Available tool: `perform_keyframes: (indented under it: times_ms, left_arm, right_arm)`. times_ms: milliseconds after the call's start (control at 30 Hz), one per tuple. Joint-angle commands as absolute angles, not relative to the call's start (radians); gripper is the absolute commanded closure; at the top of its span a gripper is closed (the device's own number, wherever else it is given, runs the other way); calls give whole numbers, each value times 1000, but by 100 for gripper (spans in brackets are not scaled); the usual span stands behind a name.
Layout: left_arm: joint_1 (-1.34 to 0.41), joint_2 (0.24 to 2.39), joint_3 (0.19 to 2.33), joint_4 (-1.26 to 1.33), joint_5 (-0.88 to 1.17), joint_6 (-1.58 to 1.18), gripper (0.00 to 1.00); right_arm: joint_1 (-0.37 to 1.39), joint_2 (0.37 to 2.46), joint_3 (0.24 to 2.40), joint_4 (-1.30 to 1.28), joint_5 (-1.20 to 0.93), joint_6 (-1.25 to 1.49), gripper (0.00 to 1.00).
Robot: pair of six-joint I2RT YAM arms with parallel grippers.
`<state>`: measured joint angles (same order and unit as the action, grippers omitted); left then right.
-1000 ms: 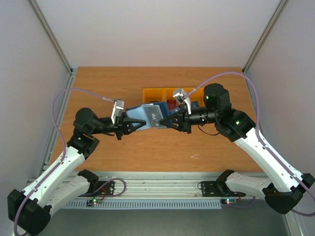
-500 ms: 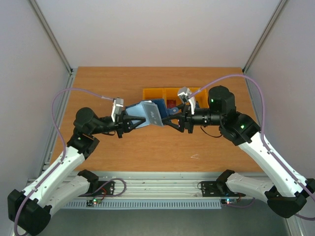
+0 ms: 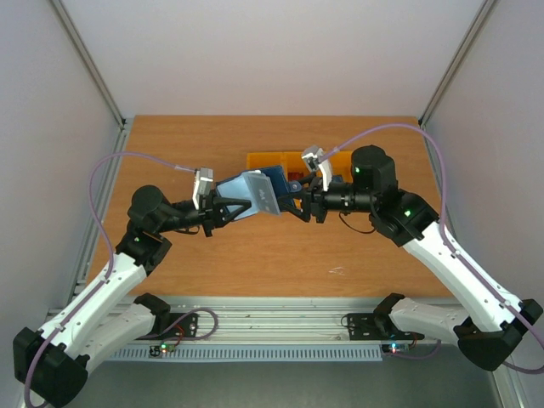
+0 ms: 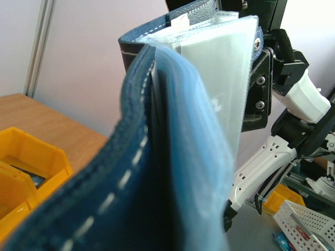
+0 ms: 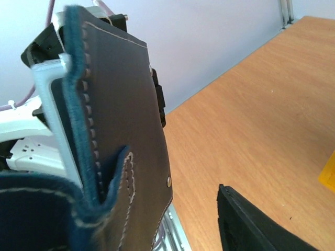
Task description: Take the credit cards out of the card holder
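Note:
The card holder (image 3: 255, 194) hangs above the middle of the table, part unfolded, its pale blue-grey inside turned up. My left gripper (image 3: 223, 212) is shut on its left end. In the left wrist view the holder (image 4: 172, 157) fills the frame, navy stitched edge in front and clear sleeves (image 4: 220, 68) behind. My right gripper (image 3: 294, 204) stands open at the holder's right flap. In the right wrist view the dark flap (image 5: 125, 104) is at the left and one black finger (image 5: 246, 225) stands apart from it at the lower right. No credit cards show plainly.
Orange bins (image 3: 265, 160) stand on the wooden table (image 3: 255, 263) just behind the holder, with something red (image 3: 295, 177) in one. The bins (image 4: 31, 157) also show at the left wrist view's lower left. Grey walls close in both sides.
My right gripper has opened and come off the holder's right end. The holder's free flap has swung up and back toward the bins. The left gripper has stayed shut.

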<state>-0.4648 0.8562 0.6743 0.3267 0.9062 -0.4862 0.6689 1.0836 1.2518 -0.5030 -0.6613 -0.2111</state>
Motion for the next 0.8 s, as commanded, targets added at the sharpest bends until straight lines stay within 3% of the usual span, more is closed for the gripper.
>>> perform_keyframes:
  times_ms: [0,367,433,533,767]
  left_arm:
    - [-462,847,714,314,864,-483,100]
    - [-460,853,718,282,834,-471,100]
    - [-460,857,719,284,837,-472,100]
    - [-460,854,719,284,838,-472,100]
    - [-460,856,720,287,842,-470,100]
  right_arm:
    - [675,1106,1256,-461,-707,-194,44]
    - [669,1047,1264,-471,-751,-230,36]
    - [670,1073,1283,-489,-768,-219,43]
    - [670,1096,1287,-510,-750,-222,61]
    - [670,1093,1279,-497,-709,-219,72]
